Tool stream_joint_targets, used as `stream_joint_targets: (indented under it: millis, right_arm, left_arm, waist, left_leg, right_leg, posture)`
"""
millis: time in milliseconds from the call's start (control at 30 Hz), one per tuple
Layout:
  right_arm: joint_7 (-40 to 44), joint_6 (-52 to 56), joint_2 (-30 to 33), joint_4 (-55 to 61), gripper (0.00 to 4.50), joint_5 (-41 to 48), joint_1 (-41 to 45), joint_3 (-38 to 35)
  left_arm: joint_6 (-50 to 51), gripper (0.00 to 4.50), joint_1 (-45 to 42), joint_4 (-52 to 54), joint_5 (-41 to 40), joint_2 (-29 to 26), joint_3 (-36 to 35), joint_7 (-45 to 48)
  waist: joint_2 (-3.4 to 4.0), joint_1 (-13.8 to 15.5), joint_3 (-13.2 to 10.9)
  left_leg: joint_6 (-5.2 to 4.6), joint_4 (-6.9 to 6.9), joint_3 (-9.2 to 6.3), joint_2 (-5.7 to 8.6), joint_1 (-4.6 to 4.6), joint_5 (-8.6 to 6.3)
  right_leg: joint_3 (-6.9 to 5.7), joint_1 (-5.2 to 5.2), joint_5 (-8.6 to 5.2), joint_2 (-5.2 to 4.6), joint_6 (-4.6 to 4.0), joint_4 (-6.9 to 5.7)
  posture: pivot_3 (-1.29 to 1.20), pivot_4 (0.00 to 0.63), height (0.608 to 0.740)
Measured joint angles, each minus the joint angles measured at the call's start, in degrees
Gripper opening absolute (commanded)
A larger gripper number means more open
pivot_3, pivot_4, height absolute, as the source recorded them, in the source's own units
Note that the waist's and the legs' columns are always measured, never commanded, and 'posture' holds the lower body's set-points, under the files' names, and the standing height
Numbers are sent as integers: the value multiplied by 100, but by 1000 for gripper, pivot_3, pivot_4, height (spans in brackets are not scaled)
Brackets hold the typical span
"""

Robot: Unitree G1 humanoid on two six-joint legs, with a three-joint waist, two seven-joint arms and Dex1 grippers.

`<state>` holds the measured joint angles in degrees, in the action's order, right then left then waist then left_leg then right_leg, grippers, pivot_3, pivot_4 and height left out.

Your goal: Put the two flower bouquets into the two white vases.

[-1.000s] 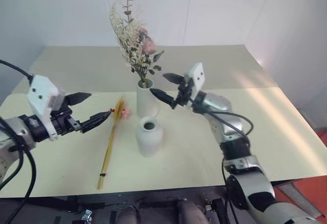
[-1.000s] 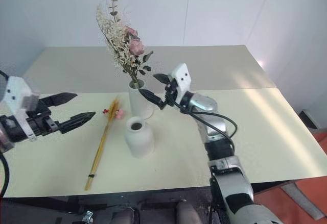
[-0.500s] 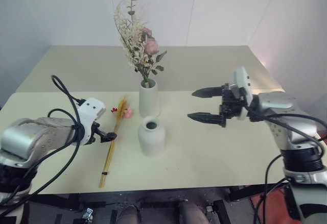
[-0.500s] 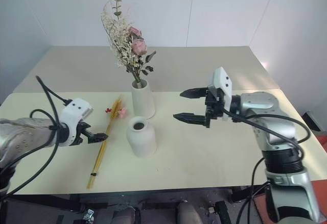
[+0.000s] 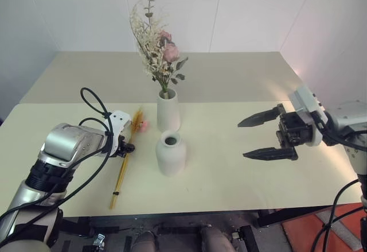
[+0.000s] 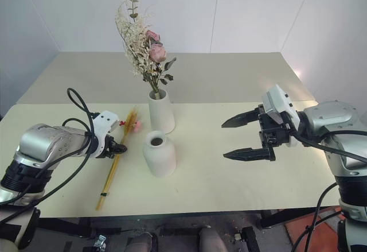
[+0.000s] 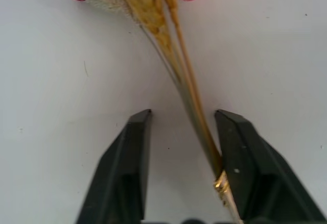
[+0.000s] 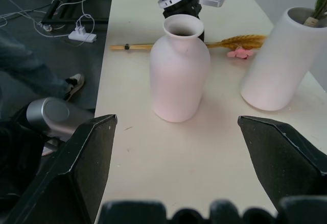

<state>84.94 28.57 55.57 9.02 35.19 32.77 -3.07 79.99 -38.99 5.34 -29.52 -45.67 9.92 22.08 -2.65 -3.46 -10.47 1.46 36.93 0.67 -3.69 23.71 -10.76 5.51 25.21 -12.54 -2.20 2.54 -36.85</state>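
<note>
At centre left, the left tool (image 7: 181,147), half-open, straddles the wheat bunch (image 5: 123,163) on the bench (image 5: 229,166), ready to grip; the right tool (image 5: 264,136) waits wide, empty.

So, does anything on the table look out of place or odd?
Only the wheat-like bunch stands out: it lies flat on the table beside the empty short vase. The bushy bouquet stands upright in the tall vase.

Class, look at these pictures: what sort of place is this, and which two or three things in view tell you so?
Probably a robot test room, not a home: a bare cream table against plain white walls, power cables on the floor, and staged props, two white vases and a bouquet.
</note>
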Motion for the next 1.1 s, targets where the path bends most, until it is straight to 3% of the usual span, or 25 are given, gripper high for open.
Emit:
stream_joint_targets:
  millis: [100, 133, 333, 533, 667, 800, 967, 1100]
  right_arm:
    - [43, -3, 48, 1, 4500, 0, -1, -4]
    - [74, -10, 70, 0, 4500, 0, -4, -6]
    - [99, -45, 83, -9, 4500, -5, -11, -12]
    - [-14, -48, 41, -10, 4500, -3, -100, -36]
    - [-80, -48, -24, -11, 4500, 2, -159, -39]
    - [-147, -48, -150, -66, 4500, -2, -155, -39]
    - [-194, -47, -239, -91, 4500, -5, -130, -35]
    - [-256, -46, -249, -102, 4500, -5, -125, -35]
  left_arm:
    - [0, 98, 32, 6, 41, 0, -55, 67]
    - [1, 42, 78, 11, 46, 0, -135, 89]
    - [-92, 42, 519, 311, 63, -235, -723, 222]
    - [-1552, 42, 1345, 971, 30, -185, -2512, 419]
    - [-1968, 42, 1285, 1362, -711, 87, -3737, 761]
    - [-1965, 42, 483, 1543, -1973, 386, -4482, 816]
    - [-2011, 42, -44, 1643, -3100, 822, -4507, 686]
    - [-2429, 42, -399, 1609, -3401, 1267, -4110, 737]
  waist:
    - [0, -1, 0]
    - [0, -5, 0]
    - [0, -29, 0]
    - [0, -3, 0]
    - [-1, 56, -1]
    - [-2, 126, 0]
    - [-2, 111, 0]
    - [-2, 108, 0]
  left_leg:
    - [0, 0, -1, 0, -1, 0]
    - [0, 0, -1, 0, -1, 0]
    - [0, 0, -2, -1, 3, 0]
    - [0, 0, 1, -2, 3, 0]
    - [0, 3, 0, -2, 3, 0]
    - [0, 12, -3, -1, 3, 0]
    - [0, 14, -4, -1, 1, 0]
    - [0, 19, -5, 1, 1, 0]
  right_leg:
    - [-1, 0, 0, 0, 0, -2]
    - [-1, 0, 0, 0, 0, -1]
    - [-1, 4, 0, 0, 0, -1]
    - [-2, 2, 0, -2, -2, 1]
    - [-4, 1, 0, -2, 0, 0]
    - [-8, -11, 1, -5, 2, 2]
    - [-7, -15, 3, -4, 6, 0]
    - [-7, -16, 5, -4, 8, 0]
  posture:
    - [0, 150, 740]
    - [0, 150, 740]
    - [0, 150, 740]
    - [0, 150, 740]
    - [0, 150, 740]
    - [0, 150, 740]
    - [0, 150, 740]
    - [0, 150, 740]
